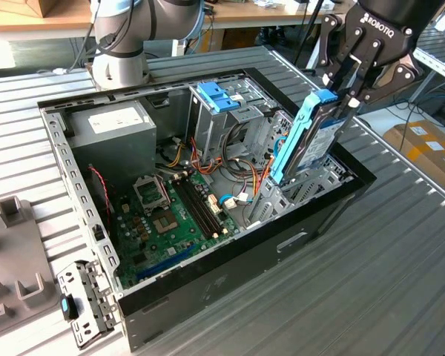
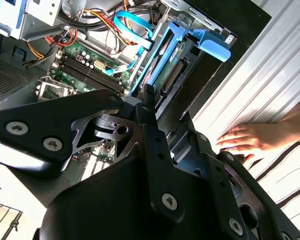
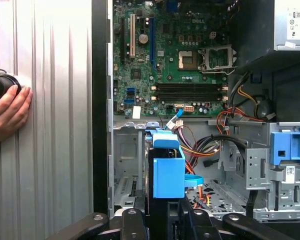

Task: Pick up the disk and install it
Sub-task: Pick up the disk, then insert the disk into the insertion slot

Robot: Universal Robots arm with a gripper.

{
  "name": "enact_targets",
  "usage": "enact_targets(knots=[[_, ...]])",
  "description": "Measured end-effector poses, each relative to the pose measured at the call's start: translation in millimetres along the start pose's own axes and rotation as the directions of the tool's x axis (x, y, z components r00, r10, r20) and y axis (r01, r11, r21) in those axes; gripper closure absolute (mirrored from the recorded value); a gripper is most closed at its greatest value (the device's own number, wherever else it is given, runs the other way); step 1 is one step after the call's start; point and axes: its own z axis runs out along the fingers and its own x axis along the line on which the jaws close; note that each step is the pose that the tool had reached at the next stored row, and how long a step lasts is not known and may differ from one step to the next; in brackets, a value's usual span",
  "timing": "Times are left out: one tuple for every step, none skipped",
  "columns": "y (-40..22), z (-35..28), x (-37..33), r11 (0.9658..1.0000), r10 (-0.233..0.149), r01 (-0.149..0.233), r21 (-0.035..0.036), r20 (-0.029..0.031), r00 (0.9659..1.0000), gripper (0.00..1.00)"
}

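Exterior view: the disk (image 1: 310, 141) stands nearly upright and slightly tilted in the upper right of the frame. Its lower end sits among the metal drive bays at the right end of the open computer case (image 1: 230, 267). The gripper (image 1: 348, 96) grasps the disk's upper end, with black fingers (image 1: 348, 78) clenched against its two broad faces. In the first wrist view a person's hand (image 3: 7, 112) rests on the ribbed table (image 1: 356, 297), apart from the case.
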Motion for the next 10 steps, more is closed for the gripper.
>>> enact_targets(knots=[[0.0,0.3,0.0,1.0000,0.000,0.000,0.0000,0.0000,1.0000,0.65],[0.0,0.5,0.0,1.0000,0.000,0.000,0.0000,0.0000,1.0000,0.65],[0.0,1.0,0.0,1.0000,0.000,0.000,0.0000,0.0001,1.0000,0.65],[0.0,1.5,0.0,1.0000,0.000,0.000,0.0000,0.0001,1.0000,0.65],[0.0,2.2,0.0,1.0000,0.000,0.000,0.0000,0.0000,1.0000,0.65],[0.0,2.9,0.0,1.0000,0.000,0.000,0.0000,0.0000,1.0000,0.65],[0.0,3.8,0.0,1.0000,0.000,0.000,0.0000,0.0000,1.0000,0.65],[0.0,4.6,0.1,1.0000,0.000,0.000,0.0000,0.0001,1.0000,0.65],[0.1,5.4,0.1,1.0000,0.000,0.000,0.0000,0.0000,1.0000,0.65],[0.1,6.1,0.1,1.0000,0.000,0.000,0.0000,0.0000,1.0000,0.65]])
